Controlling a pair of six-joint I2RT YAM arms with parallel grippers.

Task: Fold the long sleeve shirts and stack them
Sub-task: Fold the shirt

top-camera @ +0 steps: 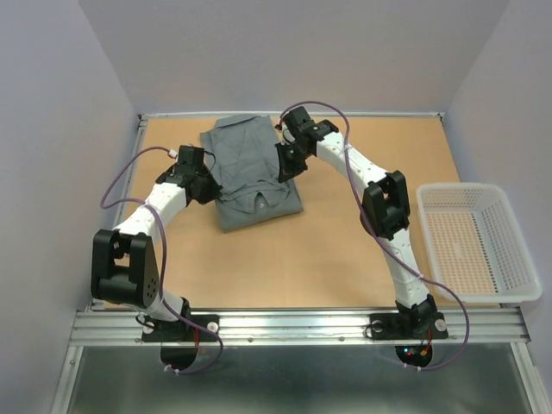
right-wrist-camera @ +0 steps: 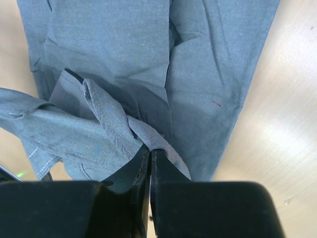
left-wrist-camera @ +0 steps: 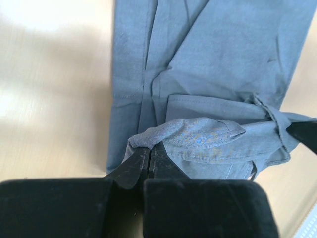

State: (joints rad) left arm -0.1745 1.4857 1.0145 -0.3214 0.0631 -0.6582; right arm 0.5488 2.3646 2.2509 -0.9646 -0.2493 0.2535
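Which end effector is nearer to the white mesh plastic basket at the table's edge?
Right. The right end effector grips the grey cloth button-up shirt on the side facing the white mesh plastic basket; the left end effector grips its opposite side, farther away.

The long sleeve shirt (top-camera: 253, 172) is matt grey woven cloth, softly creased. The worktop (top-camera: 345, 259) is smooth tan wood with a faint sheen. At three o'clock, the basket (top-camera: 473, 246) is white mesh plastic; the rail (top-camera: 302, 321) at six o'clock is ribbed bare metal
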